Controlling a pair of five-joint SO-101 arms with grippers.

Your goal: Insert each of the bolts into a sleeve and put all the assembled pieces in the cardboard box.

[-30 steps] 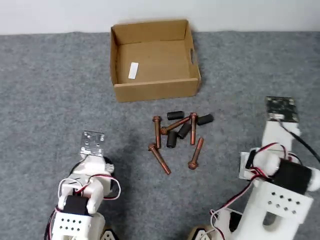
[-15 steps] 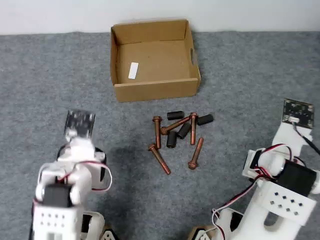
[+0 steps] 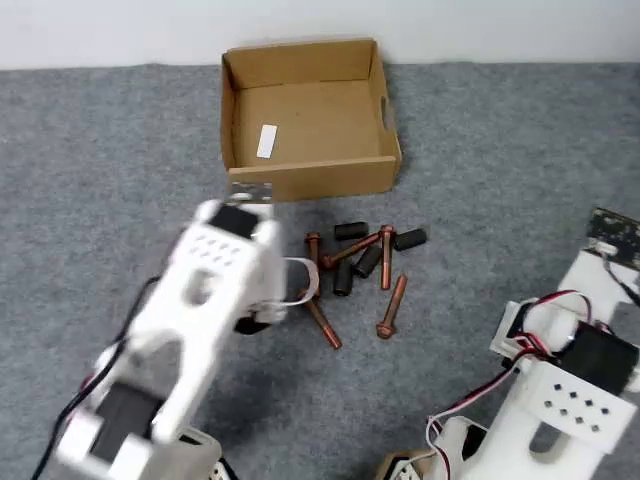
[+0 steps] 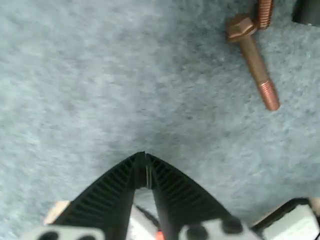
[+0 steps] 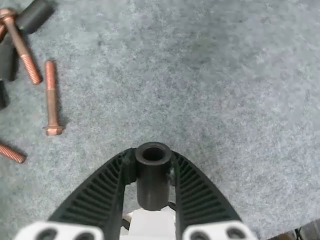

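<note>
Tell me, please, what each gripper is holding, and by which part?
The right gripper holds a black sleeve by its sides; the left gripper holds nothing.

The left arm (image 3: 215, 290) — blurred — covers the head of one bolt (image 3: 328, 331)

Copper bolts (image 3: 393, 304), black sleeves (image 3: 350, 231), grey mat (image 3: 100, 150)

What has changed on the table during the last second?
The left arm swung forward toward the bolts; left gripper shut. The right arm drew back slightly to the right, right gripper shut on a sleeve. Bolts, loose sleeves and box did not move.
</note>
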